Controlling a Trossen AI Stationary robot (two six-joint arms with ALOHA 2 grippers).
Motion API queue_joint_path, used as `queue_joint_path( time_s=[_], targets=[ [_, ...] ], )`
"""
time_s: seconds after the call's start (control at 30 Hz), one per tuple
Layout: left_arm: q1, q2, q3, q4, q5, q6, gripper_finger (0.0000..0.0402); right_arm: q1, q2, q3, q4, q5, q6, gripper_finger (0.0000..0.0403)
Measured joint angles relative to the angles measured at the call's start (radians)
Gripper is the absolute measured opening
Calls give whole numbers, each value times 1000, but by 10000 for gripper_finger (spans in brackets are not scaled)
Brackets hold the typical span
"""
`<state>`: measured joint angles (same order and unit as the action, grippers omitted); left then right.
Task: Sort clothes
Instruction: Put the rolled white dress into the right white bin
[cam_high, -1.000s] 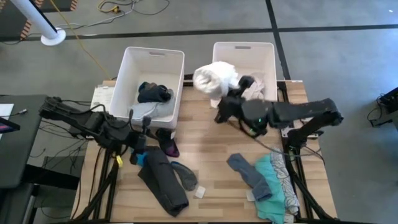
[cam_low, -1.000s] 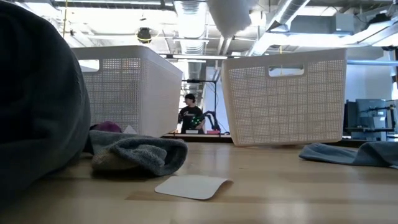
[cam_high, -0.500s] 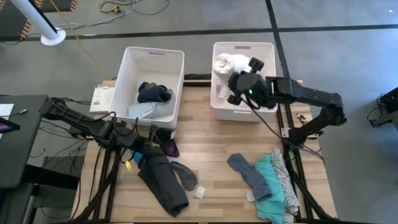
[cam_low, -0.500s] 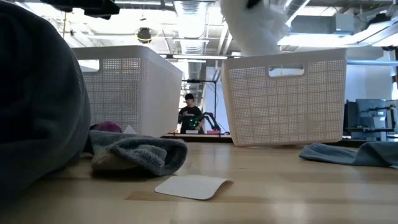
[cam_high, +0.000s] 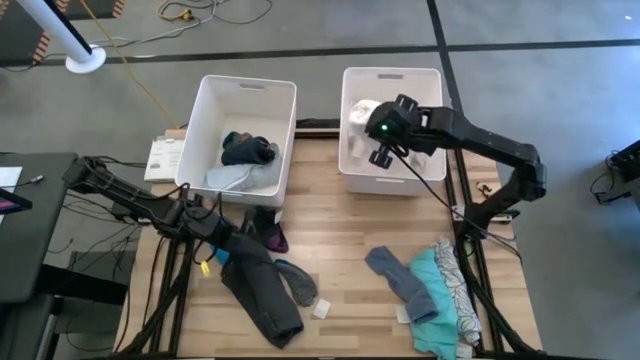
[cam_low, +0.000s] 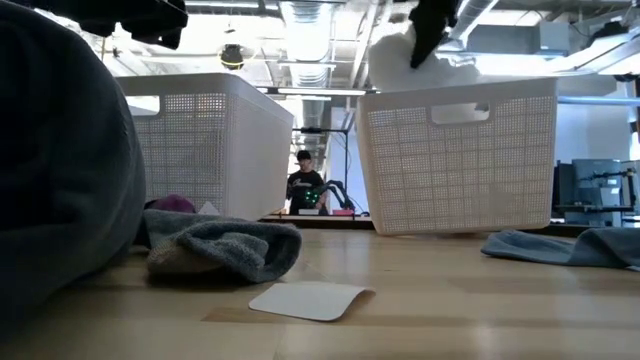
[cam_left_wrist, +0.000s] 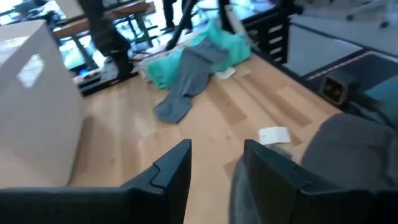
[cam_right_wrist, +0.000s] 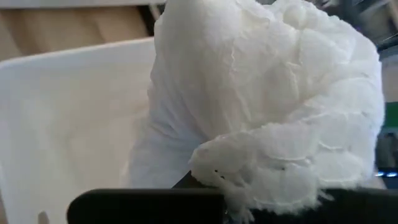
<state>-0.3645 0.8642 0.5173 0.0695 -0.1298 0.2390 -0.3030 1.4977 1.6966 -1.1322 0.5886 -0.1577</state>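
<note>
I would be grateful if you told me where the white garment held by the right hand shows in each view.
High view: the white garment peeks out beside the right hand, over the right bin.
Low view: at the top, bunched just above that bin's rim.
Left wrist view: not in it.
Right wrist view: fills most of the picture, bin wall behind.
Shared landmark: the right bin.

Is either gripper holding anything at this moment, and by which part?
The right gripper holds a white garment over the right bin, pinched at a bunched fold; the exact spot is hidden. The left gripper is open and empty, above the table.
</note>
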Motion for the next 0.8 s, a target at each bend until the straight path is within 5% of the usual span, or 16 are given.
queue_joint_path(
  time_s=[0.8],
  targets=[
    [-41, 0, -1, -20, 37, -38, 142, -93, 256, -1, -157, -295, -12, 13]
  ],
)
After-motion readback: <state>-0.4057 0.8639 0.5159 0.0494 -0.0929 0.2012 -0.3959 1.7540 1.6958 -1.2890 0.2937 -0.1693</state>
